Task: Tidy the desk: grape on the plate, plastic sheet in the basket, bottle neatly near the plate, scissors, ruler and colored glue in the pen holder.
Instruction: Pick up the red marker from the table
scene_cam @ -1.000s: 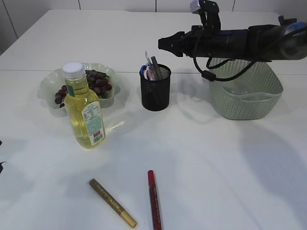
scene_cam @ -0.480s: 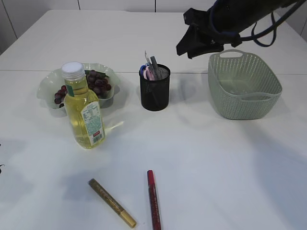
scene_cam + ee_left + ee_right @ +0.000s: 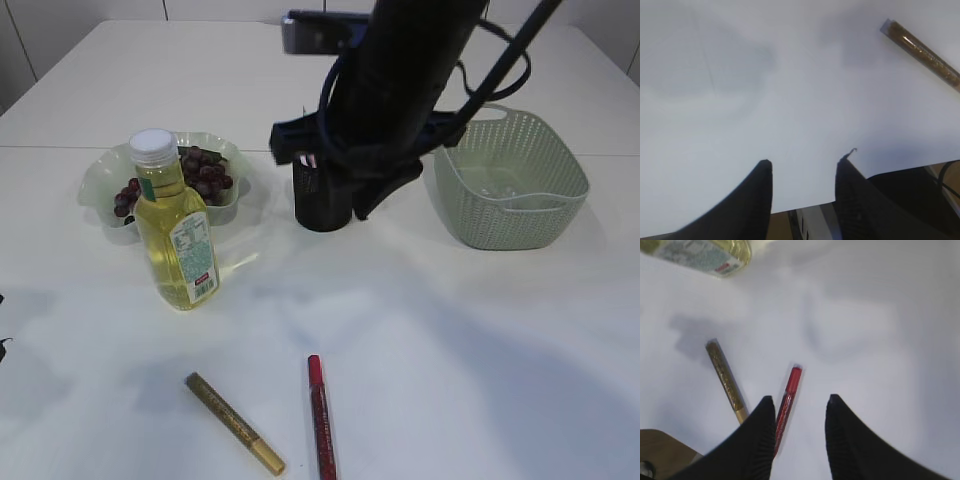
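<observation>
Moved: right arm (image 3: 395, 95) has swung from the far right, above the basket (image 3: 515, 180), leftward and nearer; it now hangs over the middle of the table (image 3: 480, 340), partly hiding the pen holder (image 3: 320, 205).
Unmoved: bottle, plate, basket and both glue sticks lie where they did a second ago.
Right gripper (image 3: 797, 412): fingers apart with a moderate gap, holding nothing, looking down on the red glue stick (image 3: 786, 405), which sits near the gap between them.
Left gripper (image 3: 802, 172): fingers apart, empty, low at the near left edge of the table; gold glue stick (image 3: 925, 52) lies well apart from it.
Done, grapes: grapes (image 3: 200, 175) rest on the plate (image 3: 105, 190) at far left.
Done, bottle: bottle (image 3: 175, 235) stands upright just in front of the plate.
Done, pen holder: scissors and ruler were standing in it earlier; now the arm covers its top.
Unclear: plastic sheet; I cannot make it out in the basket.
Left to do: red glue stick (image 3: 320, 415) and gold glue stick (image 3: 235, 423) lie flat at the near middle, apart from each other.
Stage: judged late, with the right arm heading for the red stick.
</observation>
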Robot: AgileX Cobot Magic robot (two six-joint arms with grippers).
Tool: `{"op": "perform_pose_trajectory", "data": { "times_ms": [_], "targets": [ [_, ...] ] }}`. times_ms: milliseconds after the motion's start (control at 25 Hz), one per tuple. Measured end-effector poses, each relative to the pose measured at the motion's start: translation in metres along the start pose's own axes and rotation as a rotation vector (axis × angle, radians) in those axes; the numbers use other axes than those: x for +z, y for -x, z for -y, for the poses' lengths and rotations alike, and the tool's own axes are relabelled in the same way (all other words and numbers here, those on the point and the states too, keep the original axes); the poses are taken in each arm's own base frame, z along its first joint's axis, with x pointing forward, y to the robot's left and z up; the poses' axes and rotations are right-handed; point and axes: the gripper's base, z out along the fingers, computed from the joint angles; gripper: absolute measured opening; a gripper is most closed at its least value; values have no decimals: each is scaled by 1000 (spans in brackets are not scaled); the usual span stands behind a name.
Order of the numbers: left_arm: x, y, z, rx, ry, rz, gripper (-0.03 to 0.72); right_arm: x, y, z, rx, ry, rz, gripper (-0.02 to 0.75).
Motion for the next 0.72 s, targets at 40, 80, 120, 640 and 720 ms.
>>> {"op": "perform_pose_trajectory", "data": {
  "times_ms": [40, 80, 120, 640, 720],
  "targets": [
    [0, 0, 0, 0, 0, 5, 308, 5, -5, -7, -4, -15, -19, 282],
    [0, 1, 0, 0, -1, 7, 308, 11, -10, -15, -2, -22, -40, 282],
    [0, 1, 0, 0, -1, 7, 308, 17, -16, -22, -5, -26, -64, 282],
    [0, 2, 0, 1, -1, 23, 308, 74, -61, -42, 206, -75, -197, 283],
    [0, 3, 0, 1, -1, 33, 308, 82, -62, -47, 214, -74, -194, 284]
  ]
}}
